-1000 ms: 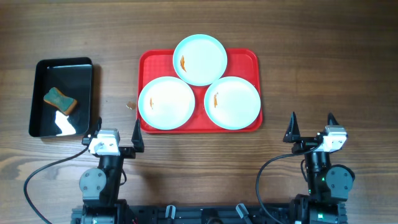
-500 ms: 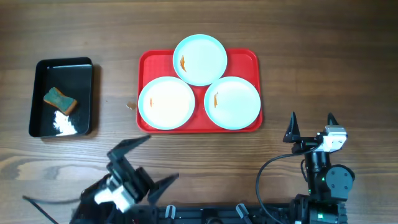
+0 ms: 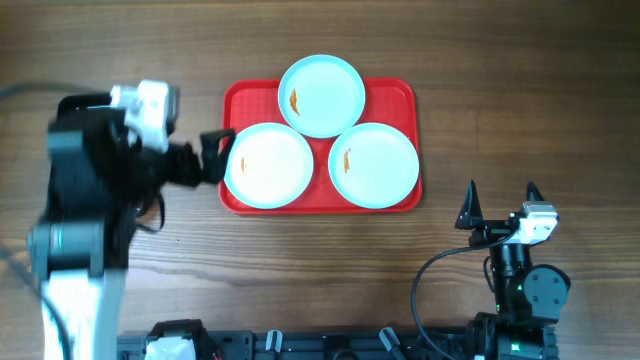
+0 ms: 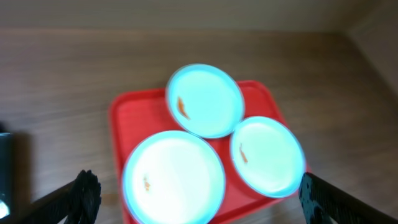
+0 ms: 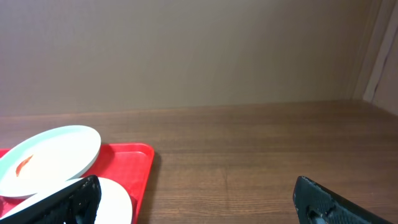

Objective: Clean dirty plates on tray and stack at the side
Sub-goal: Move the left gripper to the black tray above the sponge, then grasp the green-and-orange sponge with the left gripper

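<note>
So the left arm [image 3: 85,190] had swung way up from its parking spot by the near edge of the table [image 3: 500,60]. A second earlier it sat down there; now it reached over the left side of the table. Nothing else had budged.

Nearest to the front edge, toward the near right corner, the right gripper [image 3: 501,190] sat parked. Its fingers were spread wide with nothing between them, pointing toward the far edge and well clear of everything.

Further in, the left gripper [image 3: 222,155] hovered just beside the left side of the red tray [image 3: 396,95]. Its jaws were splayed apart and held nothing. It was high above the table, so no fingertip actually touched the tray rim or the nearest plate.

The tray lay around the middle of the table, a bit toward the far edge, with all three plates on it. The near-left plate [image 3: 268,165] and near-right plate [image 3: 374,165] sat side by side along the tray's near side. The far plate [image 3: 321,95] was tucked behind and between them, its rim hanging over the tray's far side. Each plate had a little orange smear [image 3: 294,101], the near-left one's being very faint.
</note>
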You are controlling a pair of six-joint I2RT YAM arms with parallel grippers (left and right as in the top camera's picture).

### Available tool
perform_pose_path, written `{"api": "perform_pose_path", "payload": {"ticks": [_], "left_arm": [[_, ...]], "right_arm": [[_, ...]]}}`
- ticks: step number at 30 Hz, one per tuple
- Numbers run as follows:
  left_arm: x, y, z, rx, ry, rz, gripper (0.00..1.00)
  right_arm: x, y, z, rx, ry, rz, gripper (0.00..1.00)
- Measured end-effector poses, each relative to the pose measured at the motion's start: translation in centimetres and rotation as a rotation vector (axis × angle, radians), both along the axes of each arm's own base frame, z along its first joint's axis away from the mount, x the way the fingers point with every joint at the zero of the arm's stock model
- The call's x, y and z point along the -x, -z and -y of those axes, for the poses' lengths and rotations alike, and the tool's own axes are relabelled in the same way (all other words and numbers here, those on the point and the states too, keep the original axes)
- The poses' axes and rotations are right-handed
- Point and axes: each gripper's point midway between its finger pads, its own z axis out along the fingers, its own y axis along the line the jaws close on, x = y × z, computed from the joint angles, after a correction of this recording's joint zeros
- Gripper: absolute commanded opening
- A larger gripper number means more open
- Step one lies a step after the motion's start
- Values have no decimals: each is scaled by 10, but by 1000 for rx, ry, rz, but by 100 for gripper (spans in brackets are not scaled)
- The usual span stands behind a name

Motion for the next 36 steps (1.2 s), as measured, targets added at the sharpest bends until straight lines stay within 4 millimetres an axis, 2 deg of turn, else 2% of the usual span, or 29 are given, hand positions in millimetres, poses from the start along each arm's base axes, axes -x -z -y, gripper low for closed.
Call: {"api": "perform_pose_path", "payload": {"ticks": [1, 2, 4, 6, 7, 9, 11, 13, 17, 23, 25, 28, 32, 35, 36], "left_arm": [[-8, 3, 4, 23, 20, -30, 100], [-25, 12, 10, 70, 36, -77, 100], [-41, 33, 2, 127, -59, -184, 100], [-53, 49, -28, 144, -262, -294, 100], [-57, 54, -51, 135, -390, -348, 100], [-59, 55, -88, 106, -578, -421, 100], [-70, 51, -131, 82, -744, -446, 100], [-78, 62, -165, 75, -854, -476, 100], [-82, 102, -205, 65, -964, -567, 100], [-92, 105, -240, 35, -1063, -499, 100], [-98, 119, -249, 6, -1087, -509, 100], [-101, 168, -258, -47, -1108, -617, 99], [-94, 198, -265, -93, -1128, -699, 100], [-83, 212, -272, -105, -1146, -755, 85], [-77, 221, -276, -106, -1155, -790, 83]], "right_arm": [[0, 0, 0, 0, 0, -1, 100], [0, 0, 0, 0, 0, 0, 100], [0, 0, 0, 0, 0, 0, 100], [0, 0, 0, 0, 0, 0, 100], [0, 0, 0, 0, 0, 0, 100], [0, 0, 0, 0, 0, 0, 100], [0, 0, 0, 0, 0, 0, 100], [0, 0, 0, 0, 0, 0, 100], [0, 0, 0, 0, 0, 0, 100], [0, 0, 0, 0, 0, 0, 100], [0, 0, 0, 0, 0, 0, 100], [0, 0, 0, 0, 0, 0, 100], [0, 0, 0, 0, 0, 0, 100], [0, 0, 0, 0, 0, 0, 100], [0, 0, 0, 0, 0, 0, 100]]}}
